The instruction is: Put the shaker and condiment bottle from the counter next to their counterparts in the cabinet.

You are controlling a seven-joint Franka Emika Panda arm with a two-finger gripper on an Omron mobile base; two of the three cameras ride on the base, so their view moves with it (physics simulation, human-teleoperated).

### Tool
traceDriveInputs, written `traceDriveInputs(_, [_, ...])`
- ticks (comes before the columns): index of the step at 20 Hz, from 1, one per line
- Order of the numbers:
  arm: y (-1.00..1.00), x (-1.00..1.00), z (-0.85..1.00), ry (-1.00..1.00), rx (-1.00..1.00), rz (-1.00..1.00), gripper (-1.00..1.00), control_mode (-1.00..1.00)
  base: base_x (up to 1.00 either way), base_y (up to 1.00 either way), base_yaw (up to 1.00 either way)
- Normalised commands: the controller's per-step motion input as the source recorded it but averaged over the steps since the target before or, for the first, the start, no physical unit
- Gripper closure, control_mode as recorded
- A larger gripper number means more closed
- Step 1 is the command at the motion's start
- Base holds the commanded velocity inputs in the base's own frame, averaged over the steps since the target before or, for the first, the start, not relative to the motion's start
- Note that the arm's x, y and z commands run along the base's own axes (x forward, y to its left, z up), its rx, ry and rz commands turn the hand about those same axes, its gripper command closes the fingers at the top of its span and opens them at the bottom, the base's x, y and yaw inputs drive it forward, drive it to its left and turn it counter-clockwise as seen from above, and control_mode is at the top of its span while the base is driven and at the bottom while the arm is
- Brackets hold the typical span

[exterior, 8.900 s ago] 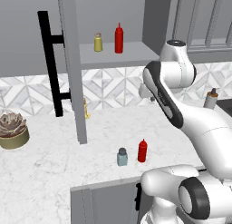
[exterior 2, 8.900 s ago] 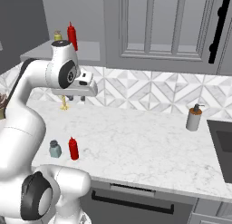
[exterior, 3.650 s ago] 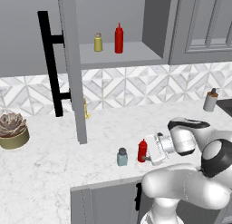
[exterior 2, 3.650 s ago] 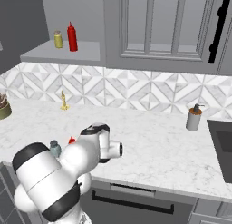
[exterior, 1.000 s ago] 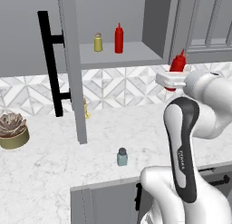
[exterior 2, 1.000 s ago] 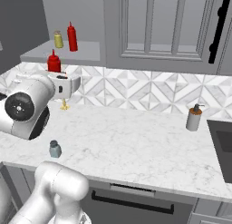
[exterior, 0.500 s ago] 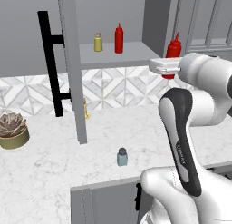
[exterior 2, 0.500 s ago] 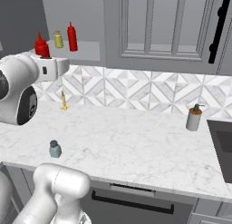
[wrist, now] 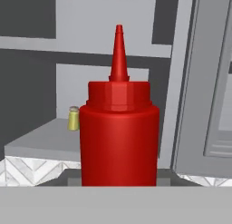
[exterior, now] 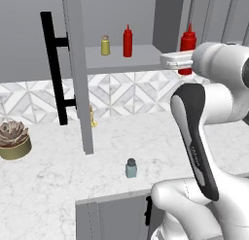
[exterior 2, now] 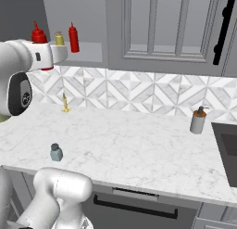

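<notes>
The condiment bottle [exterior: 187, 42], red with a cone nozzle, hangs upright in the air with my gripper [exterior: 181, 64] shut on its lower body. It is at shelf height, to the right of the open cabinet [exterior: 121, 59]. In the hand view the condiment bottle [wrist: 118, 137] stands close in front. On the cabinet shelf stand the counterparts, a yellow shaker [exterior: 105, 45] and a slim red bottle [exterior: 127, 41]. The pale blue-grey shaker [exterior: 131, 168] stands on the counter [exterior: 58, 180] near its front edge, and the right base view shows the shaker [exterior 2: 56, 152] there too.
The cabinet door [exterior: 75, 74] stands open towards me, with a long black bar handle [exterior: 53, 74]. A potted succulent [exterior: 13, 139] sits at the left. A small gold figure [exterior: 91, 118] stands by the backsplash. A grey-brown dispenser bottle [exterior 2: 198, 120] stands beside the sink [exterior 2: 227, 144].
The arm has lifted the condiment bottle from the counter up to shelf height and a little nearer the cabinet. The shaker on the counter has stayed put.
</notes>
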Motion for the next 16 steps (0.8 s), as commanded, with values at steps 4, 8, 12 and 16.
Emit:
traceDriveInputs(4, [0.01, 0.02, -0.13, 0.00, 0.02, -0.10, 1.00, -1.00, 0.00, 0.00, 0.00])
traceDriveInputs(8, [0.00, 0.24, -0.07, 0.00, 0.06, -0.01, 1.00, -1.00, 0.00, 0.00, 0.00])
traceDriveInputs(12, [0.00, 0.27, 0.00, 0.00, 0.01, 0.00, 1.00, -1.00, 0.00, 0.00, 0.00])
traceDriveInputs(16, [0.00, 0.26, 0.00, 0.00, 0.00, 0.00, 1.00, -1.00, 0.00, 0.00, 0.00])
